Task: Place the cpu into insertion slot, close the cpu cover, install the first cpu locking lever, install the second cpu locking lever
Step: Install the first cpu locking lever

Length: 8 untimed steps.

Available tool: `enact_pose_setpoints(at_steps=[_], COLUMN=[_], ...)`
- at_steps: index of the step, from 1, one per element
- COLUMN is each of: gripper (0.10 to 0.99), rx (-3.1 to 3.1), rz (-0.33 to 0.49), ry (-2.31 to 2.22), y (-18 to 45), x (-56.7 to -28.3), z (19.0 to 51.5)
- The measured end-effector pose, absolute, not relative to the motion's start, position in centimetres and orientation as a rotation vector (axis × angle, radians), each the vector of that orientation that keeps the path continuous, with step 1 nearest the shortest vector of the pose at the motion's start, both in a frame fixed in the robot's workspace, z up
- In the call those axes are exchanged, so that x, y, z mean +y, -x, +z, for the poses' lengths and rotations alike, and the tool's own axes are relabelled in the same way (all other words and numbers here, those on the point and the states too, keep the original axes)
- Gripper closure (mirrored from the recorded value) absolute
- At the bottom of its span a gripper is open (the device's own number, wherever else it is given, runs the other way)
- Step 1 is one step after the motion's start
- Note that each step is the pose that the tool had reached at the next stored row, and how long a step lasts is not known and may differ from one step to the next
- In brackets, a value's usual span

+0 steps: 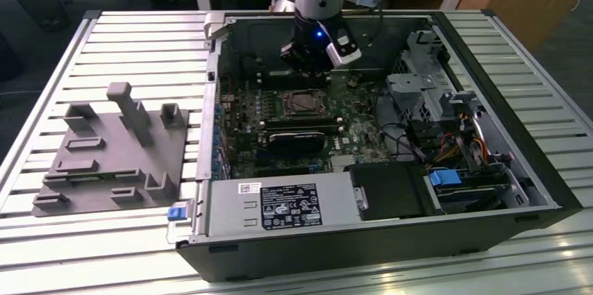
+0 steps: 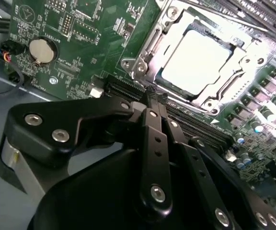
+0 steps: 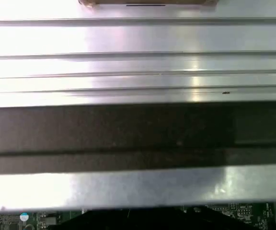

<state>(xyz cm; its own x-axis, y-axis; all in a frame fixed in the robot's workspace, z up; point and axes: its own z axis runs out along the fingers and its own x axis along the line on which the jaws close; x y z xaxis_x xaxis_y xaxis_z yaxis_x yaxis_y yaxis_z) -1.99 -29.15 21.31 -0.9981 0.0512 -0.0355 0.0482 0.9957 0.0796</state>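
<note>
Nothing gripped between the jaws: drawn together until the fingertips (image 2: 151, 98) meet in a narrow point, as seen in the second wrist view. Poised low over the green motherboard (image 2: 80, 28), just on the far side of the insertion slot (image 1: 301, 94) in the exterior view, apart from it and touching nothing that can be made out. Probably held so close because the remaining work sits right at the socket.

Just beyond the tips, the cpu (image 2: 195, 60), lying flat and square in its slot, pale top face up. Around it the cpu cover (image 2: 202, 99), seemingly folded down, with the chip showing through its window. Impossible to tell whether either locking lever is hooked home.

Farther out, a coin cell (image 2: 42, 50) on the board, then the open computer case (image 1: 278, 253) on the slatted worktop (image 1: 139, 38), with a grey fixture block (image 1: 111, 149) well apart at the exterior view's left.
</note>
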Motion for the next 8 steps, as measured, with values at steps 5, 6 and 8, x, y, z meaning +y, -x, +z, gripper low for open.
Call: enact_pose_setpoints(at_steps=[5, 6, 8], gripper=[0.980, 0.980, 0.980], rx=[3.101, 3.101, 3.101], rz=[0.122, 0.122, 0.122], ry=[-0.077, -0.077, -0.077], y=[1.99, 1.99, 1.99], x=[-29.52, -29.59, -29.70], z=[21.31, 21.31, 21.31])
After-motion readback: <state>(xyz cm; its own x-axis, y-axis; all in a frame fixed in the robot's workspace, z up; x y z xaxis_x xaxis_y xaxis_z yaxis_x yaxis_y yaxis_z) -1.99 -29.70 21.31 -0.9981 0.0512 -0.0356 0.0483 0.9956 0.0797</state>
